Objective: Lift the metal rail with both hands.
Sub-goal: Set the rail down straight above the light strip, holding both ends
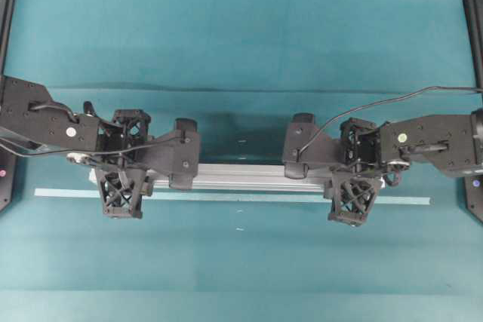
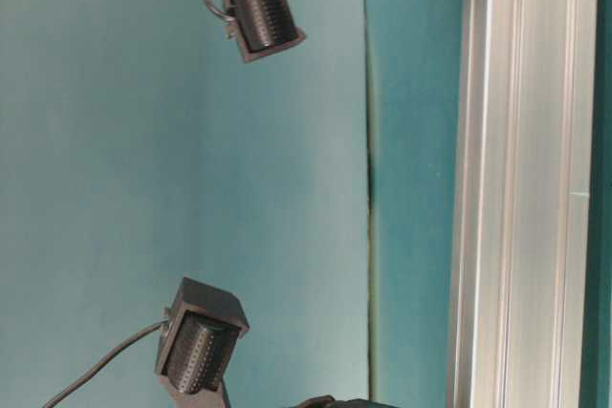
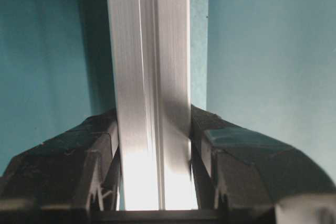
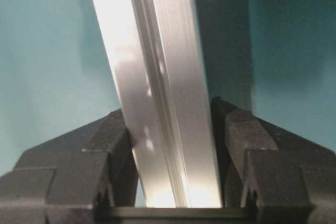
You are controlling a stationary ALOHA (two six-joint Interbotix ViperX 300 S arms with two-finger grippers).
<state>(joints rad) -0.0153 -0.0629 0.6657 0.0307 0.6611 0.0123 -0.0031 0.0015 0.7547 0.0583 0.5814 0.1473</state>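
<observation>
- Overhead exterior: one metal rail (image 1: pixel 241 176), long axis left-right, over teal table (image 1: pixel 241 50), just far of one pale-green tape strip (image 1: pixel 226 197).
- Two grippers: left gripper (image 1: pixel 185 157) clamped on rail's left part, right gripper (image 1: pixel 300 152) clamped on right part.
</observation>
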